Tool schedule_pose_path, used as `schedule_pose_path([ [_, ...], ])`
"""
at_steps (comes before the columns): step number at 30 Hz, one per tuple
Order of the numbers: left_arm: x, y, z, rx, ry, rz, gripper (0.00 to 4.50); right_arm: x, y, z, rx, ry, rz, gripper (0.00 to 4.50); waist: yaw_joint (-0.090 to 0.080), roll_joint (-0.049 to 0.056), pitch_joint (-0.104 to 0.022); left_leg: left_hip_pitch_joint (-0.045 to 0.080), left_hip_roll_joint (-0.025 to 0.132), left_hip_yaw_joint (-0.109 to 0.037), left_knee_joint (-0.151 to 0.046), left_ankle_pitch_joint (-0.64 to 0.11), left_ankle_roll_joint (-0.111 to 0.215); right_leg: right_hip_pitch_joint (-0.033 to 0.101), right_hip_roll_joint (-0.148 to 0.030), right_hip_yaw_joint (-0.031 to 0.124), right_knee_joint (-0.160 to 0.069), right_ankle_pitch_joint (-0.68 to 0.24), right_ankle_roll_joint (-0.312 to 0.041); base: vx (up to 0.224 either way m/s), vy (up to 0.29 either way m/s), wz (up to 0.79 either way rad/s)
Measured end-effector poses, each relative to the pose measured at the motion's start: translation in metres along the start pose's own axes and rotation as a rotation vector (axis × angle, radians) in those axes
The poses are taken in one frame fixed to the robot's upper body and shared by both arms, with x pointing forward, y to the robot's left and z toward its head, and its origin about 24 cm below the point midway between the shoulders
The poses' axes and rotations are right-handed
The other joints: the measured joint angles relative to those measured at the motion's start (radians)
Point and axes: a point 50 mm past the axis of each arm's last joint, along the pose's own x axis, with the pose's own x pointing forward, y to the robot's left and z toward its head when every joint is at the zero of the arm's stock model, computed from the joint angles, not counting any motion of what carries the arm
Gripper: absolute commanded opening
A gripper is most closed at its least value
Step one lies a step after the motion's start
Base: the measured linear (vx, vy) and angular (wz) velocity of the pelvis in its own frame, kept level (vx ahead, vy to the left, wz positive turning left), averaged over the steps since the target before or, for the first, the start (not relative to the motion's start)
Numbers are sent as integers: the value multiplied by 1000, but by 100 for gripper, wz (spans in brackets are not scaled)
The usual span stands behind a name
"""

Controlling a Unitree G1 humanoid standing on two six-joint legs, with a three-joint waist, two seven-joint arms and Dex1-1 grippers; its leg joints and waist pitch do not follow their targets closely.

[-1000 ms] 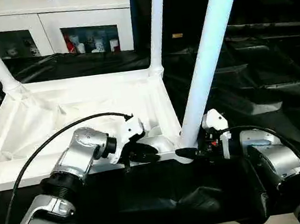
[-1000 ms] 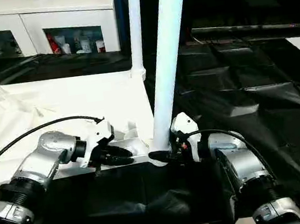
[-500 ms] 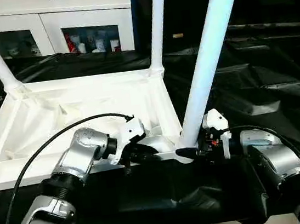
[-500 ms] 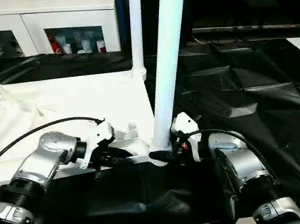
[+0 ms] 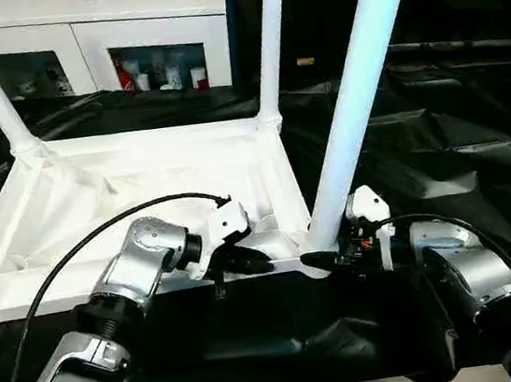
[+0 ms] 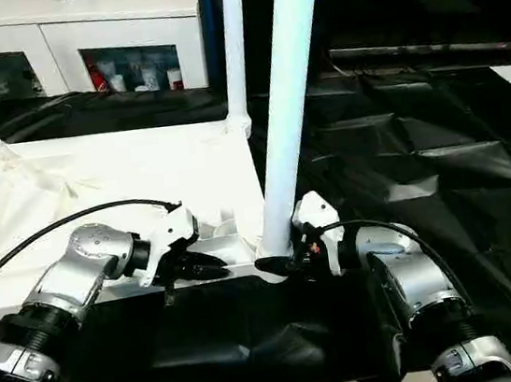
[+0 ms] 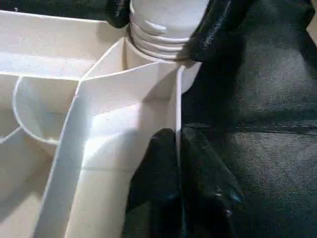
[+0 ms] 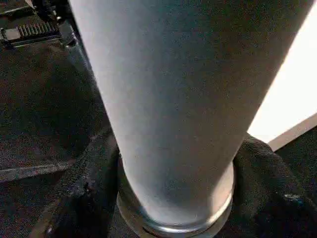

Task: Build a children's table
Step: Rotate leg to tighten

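While our left gripper (image 5: 263,263) pinches the tabletop (image 5: 141,182) rim at lower centre, our right gripper (image 5: 319,260) clasps the base of the near leg (image 5: 356,93), whose long axis rises to the upper right directly over its corner socket (image 7: 163,47).

Head stereo pair looks down over forearms; wrist cameras close-up, sharing near leg (image 5: 358,107) base.
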Motion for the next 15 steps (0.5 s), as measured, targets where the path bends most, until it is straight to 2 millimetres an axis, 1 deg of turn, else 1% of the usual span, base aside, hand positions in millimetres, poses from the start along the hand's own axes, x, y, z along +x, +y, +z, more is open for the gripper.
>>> schedule_pose_path([
  [12, -1, 0, 0, -6, 2, -1, 0, 0, 0, 1, 2, 3, -9, 272, 0, 0, 0, 0, 0, 0, 0, 0, 0, 0, 0, 0, 0, 0, 0, 0, 0, 0],
  [14, -1, 2, 0, -9, -6, 26, 0, 4, -1, 1, 15, -14, -51, 272, -1, 0, 0, 0, 0, 0, 0, 0, 0, 0, 0, 0, 0, 0, 0, 0, 0, 0],
  [15, 0, 3, 0, -17, -17, 59, 0, 7, -3, 0, 32, -30, -102, 272, -3, 0, 0, 0, 0, 0, 0, 0, 0, -1, 0, 0, 0, 0, 0, 0, 0, 0],
])
